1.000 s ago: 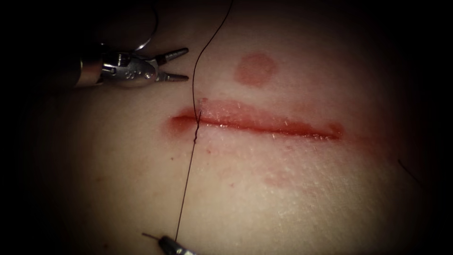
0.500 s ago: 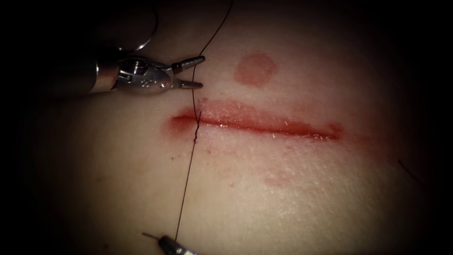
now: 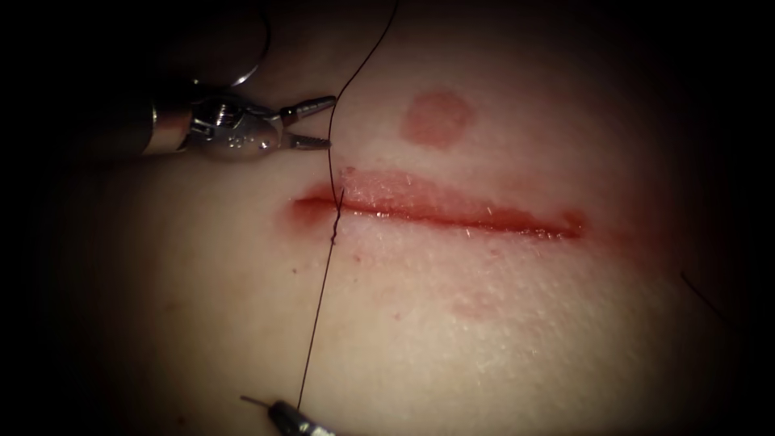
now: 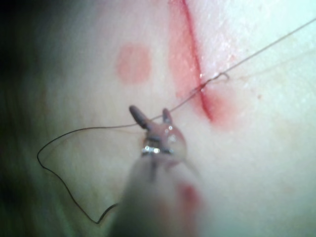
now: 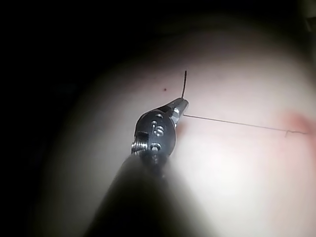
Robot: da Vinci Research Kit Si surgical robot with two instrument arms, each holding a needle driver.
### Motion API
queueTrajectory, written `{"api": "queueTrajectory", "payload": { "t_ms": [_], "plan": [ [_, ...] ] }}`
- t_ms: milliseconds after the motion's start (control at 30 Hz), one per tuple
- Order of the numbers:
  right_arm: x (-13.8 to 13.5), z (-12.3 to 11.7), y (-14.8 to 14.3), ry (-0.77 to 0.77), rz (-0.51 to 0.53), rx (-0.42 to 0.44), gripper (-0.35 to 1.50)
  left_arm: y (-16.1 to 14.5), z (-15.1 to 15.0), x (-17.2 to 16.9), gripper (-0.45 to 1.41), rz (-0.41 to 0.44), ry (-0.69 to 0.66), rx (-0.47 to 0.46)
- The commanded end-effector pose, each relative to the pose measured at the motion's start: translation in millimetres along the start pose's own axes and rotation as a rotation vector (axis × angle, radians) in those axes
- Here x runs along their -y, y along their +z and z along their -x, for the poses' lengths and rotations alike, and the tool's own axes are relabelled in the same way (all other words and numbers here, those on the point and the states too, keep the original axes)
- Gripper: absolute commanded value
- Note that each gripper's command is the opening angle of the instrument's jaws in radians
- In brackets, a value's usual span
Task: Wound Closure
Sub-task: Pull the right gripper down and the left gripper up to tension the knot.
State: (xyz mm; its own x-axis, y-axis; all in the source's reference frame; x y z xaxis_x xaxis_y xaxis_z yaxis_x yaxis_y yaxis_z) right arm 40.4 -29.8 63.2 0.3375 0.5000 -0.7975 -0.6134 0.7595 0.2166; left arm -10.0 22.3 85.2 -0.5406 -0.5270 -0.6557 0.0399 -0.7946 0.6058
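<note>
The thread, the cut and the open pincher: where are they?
thread [image 3: 316, 323]: endoscope view, taut stretch below the cut.
cut [image 3: 452, 215]: endoscope view, middle of the red line.
left tool [image 3: 320, 122]: endoscope view, gap between its open jaws.

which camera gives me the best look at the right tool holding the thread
The right wrist view: the right tool has its jaws shut on the thread, a short end sticking out past them. The endoscope view catches just its tip at the frame edge, with thread running up to the cut.
</note>
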Motion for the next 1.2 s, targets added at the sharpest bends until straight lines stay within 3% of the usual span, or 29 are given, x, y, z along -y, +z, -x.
{"api": "queueTrajectory", "payload": {
  "t_ms": [33,467,1200],
  "plan": [
    [0.8,0.6,0.2,0.002,-0.003,0.002,-0.35,0.8,0.2,-0.5,0.47,0.007,0.007,-0.001],
    [1.0,0.6,0.0,0.000,-0.004,0.001,-0.35,2.7,1.2,-4.1,0.47,0.059,0.084,0.013],
    [1.2,0.8,-0.1,0.004,-0.005,0.000,-0.35,3.5,0.4,-4.0,0.39,0.047,0.079,0.011]
  ]
}}
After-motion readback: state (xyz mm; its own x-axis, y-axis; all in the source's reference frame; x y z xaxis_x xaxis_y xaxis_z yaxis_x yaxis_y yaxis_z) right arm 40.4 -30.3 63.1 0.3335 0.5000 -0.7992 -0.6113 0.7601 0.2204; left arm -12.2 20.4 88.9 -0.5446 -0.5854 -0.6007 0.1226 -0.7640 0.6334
